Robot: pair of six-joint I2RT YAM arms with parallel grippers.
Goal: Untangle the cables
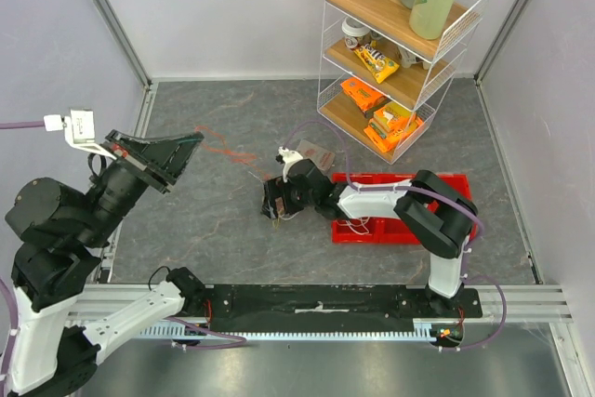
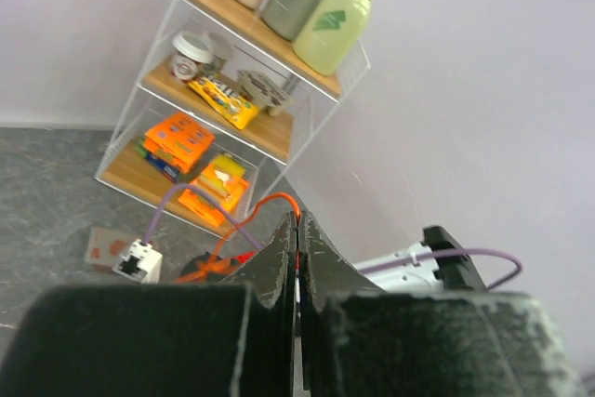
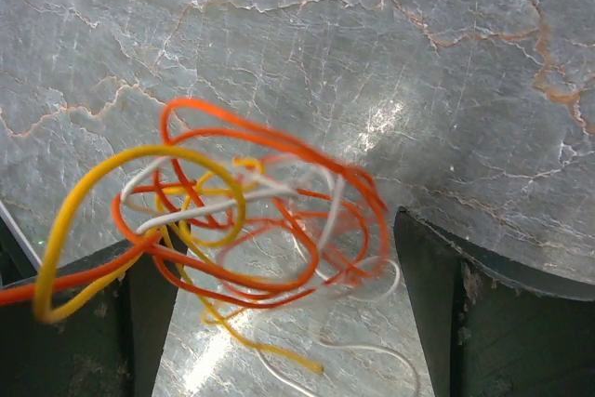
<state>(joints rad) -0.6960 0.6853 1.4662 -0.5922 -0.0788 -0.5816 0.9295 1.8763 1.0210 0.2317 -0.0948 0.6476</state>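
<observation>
The right gripper (image 3: 279, 258) is seen with its jaws spread wide, one finger at the lower left and one at the lower right of the wrist frame. Nothing is clamped between them. In the gap lie the cables (image 3: 270, 211), a loose knot of orange, yellow and white loops. Whether it rests on the grey table (image 3: 390, 34) cannot be told.

The left gripper (image 2: 297, 222) is pressed together, and an orange strand (image 2: 265, 200) is pinched at its tips. From there the strand arcs down toward the lower left of that view. In the overhead view the knot is placed at the centre of the frame, just left of a red tray (image 1: 349, 237).

The wires are judged to be very light, limp and springy, and apt to slip from smooth pads. Breakage is not expected, though the knot would be tightened by hard pulling. A single outer loop, such as the yellow one at the left, is best taken, not the dense middle.
</observation>
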